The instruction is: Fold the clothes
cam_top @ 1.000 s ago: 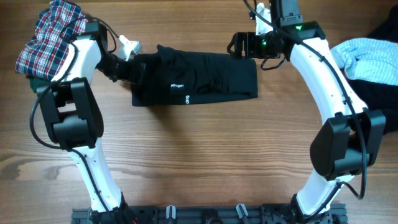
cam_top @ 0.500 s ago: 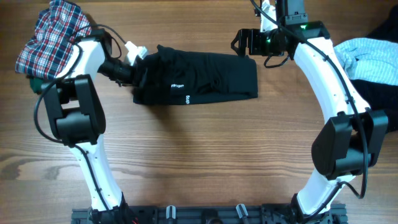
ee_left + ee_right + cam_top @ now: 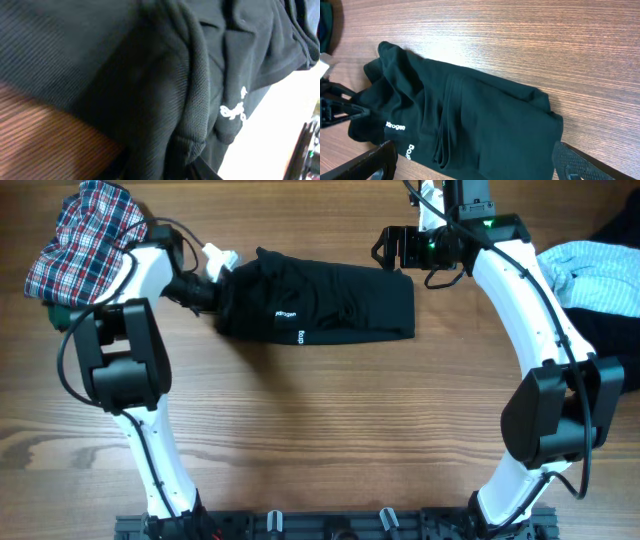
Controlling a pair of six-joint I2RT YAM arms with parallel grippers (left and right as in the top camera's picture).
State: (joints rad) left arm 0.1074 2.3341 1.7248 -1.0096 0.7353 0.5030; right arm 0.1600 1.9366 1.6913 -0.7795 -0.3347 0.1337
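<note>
A folded black garment with small white lettering lies across the back middle of the table. My left gripper is at its left end, jaws shut on a bunched ridge of the black cloth. That cloth fills the left wrist view, and one dark fingertip shows at the bottom edge. My right gripper hovers over the garment's right end. It is open, with the black garment lying flat below and between its wide-apart fingers.
A red plaid shirt is heaped at the back left, behind the left arm. A light blue garment lies on dark cloth at the right edge. A black rail runs along the front edge.
The left gripper has pushed right into the garment's left edge and closed on it, bunching the cloth there. The right arm shifted slightly back, then held still, open.
</note>
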